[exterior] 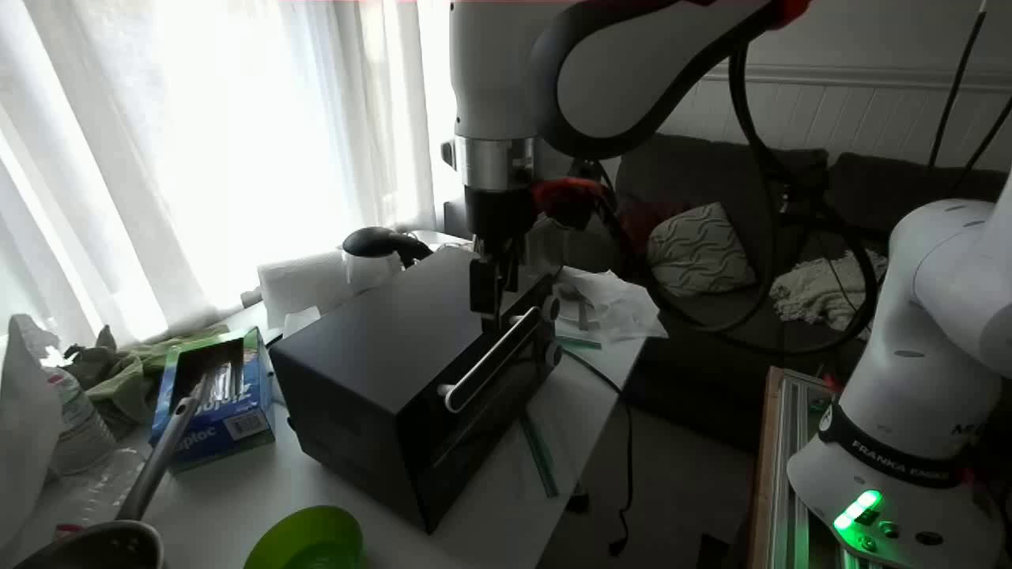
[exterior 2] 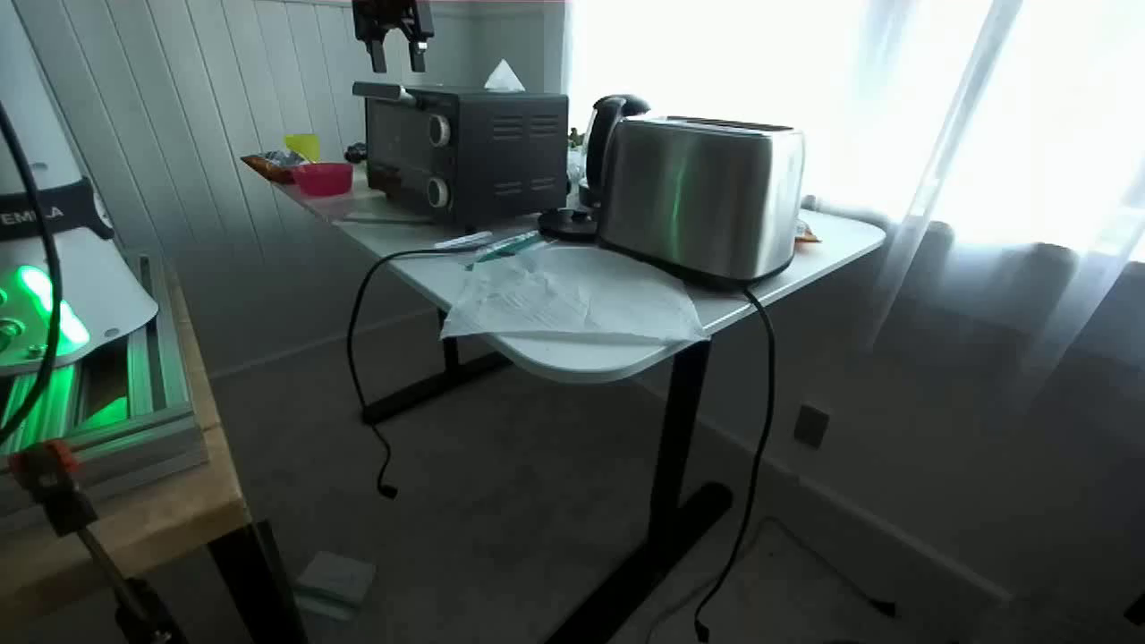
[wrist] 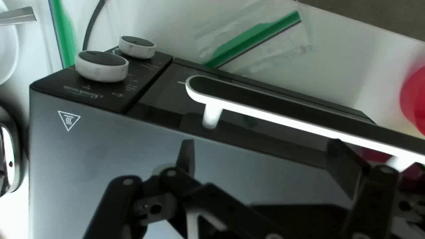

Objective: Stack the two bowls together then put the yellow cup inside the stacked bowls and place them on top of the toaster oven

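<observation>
The black toaster oven [exterior: 348, 340] stands on the white table, its bar handle [exterior: 494, 359] across the front. It also shows in an exterior view [exterior 2: 510, 156] and the wrist view [wrist: 99, 159]. My gripper [exterior 2: 399, 64] is open and empty, pointing down above the oven's front edge by the handle; its fingers show apart in the wrist view [wrist: 261, 146]. The lime-green bowl [exterior: 308, 537] sits beside the oven's end. The pink-red bowl [exterior 2: 322, 179] is near the table's front edge; part shows in the wrist view [wrist: 415, 99]. The yellow cup [exterior 2: 302, 145] stands behind it, partly hidden.
A silver slot toaster [exterior 2: 698, 197], a kettle [exterior 2: 613, 121] and a paper sheet [exterior 2: 572, 295] lie past the oven's knob end. A chip bag [exterior 2: 277, 165] is beside the red bowl. A Ziploc box [exterior: 225, 411] and dark pan [exterior: 103, 545] stand near the green bowl.
</observation>
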You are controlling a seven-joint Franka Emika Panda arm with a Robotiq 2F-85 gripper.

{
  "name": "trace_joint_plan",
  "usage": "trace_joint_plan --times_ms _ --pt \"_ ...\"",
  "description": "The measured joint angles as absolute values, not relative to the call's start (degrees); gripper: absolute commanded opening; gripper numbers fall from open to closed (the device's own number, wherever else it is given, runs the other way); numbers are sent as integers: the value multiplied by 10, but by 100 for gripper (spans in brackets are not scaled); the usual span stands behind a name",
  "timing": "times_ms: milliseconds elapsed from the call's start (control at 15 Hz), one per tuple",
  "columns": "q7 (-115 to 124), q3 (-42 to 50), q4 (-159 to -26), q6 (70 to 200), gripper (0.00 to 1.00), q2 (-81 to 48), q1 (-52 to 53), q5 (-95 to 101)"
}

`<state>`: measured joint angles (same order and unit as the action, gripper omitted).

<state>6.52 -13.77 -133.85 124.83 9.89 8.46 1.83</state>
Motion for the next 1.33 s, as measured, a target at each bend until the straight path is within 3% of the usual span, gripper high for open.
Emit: trace_joint_plan --times_ms 600,1333 --pt "56 -138 -1337 1248 100 99 92 20" --pt "-100 -203 -1301 1225 100 95 222 13"
